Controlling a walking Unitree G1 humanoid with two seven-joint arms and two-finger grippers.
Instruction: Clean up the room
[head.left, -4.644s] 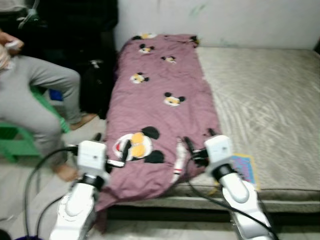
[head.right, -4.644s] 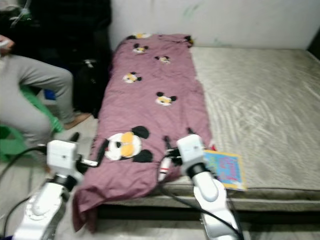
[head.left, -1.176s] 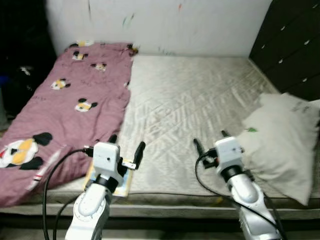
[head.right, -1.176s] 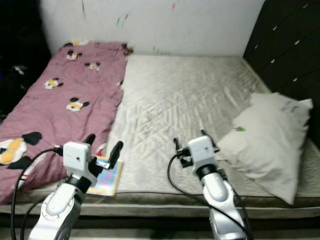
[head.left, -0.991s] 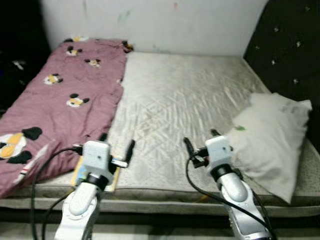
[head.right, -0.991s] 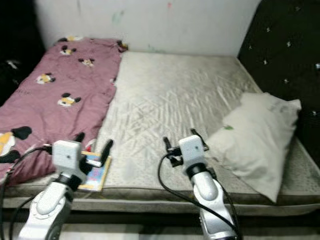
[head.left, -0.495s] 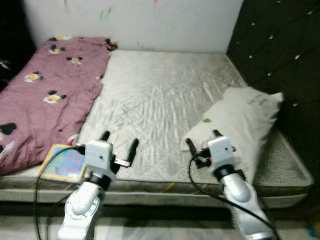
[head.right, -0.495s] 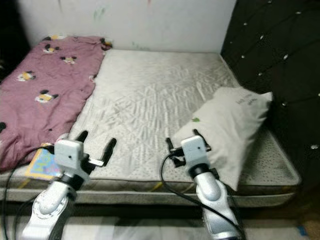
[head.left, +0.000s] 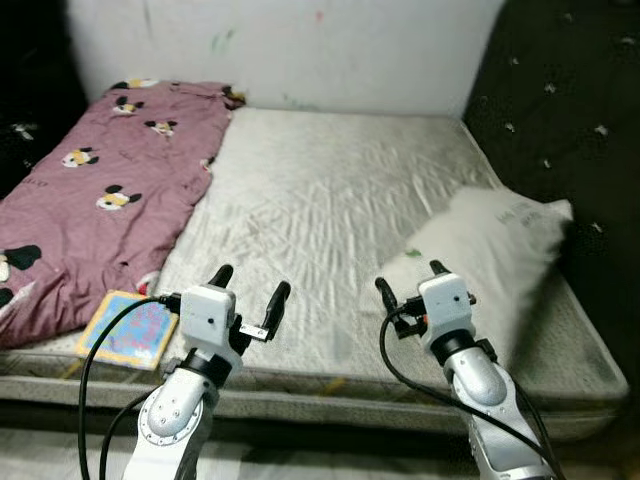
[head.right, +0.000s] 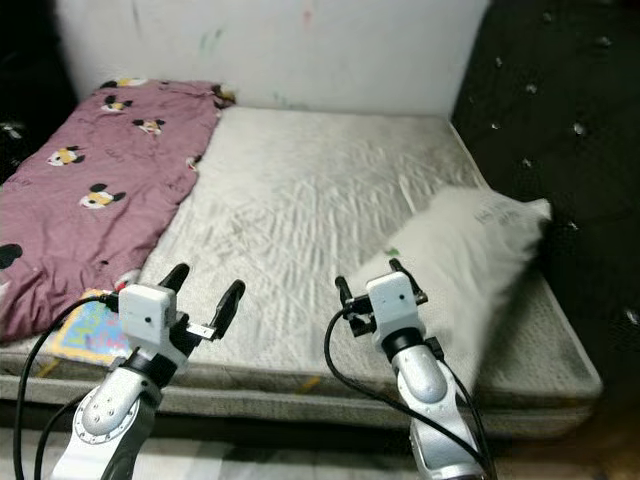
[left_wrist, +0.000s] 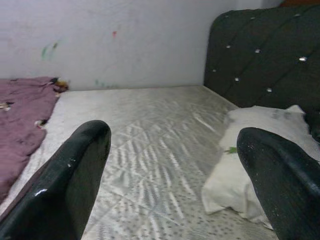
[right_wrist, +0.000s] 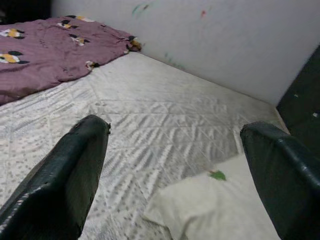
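Left eye view: both grippers raised over mattress (head.left: 330, 190); jaws spread.

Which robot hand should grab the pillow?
Probably the right gripper: it is open and hovers right beside the pillow. The left gripper, also open, is nearer the book and blanket.

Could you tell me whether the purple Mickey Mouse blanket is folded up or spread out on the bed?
Spread out. The Mickey Mouse blanket lies flat in one long layer along the mattress's left side, rumpled at its near end.
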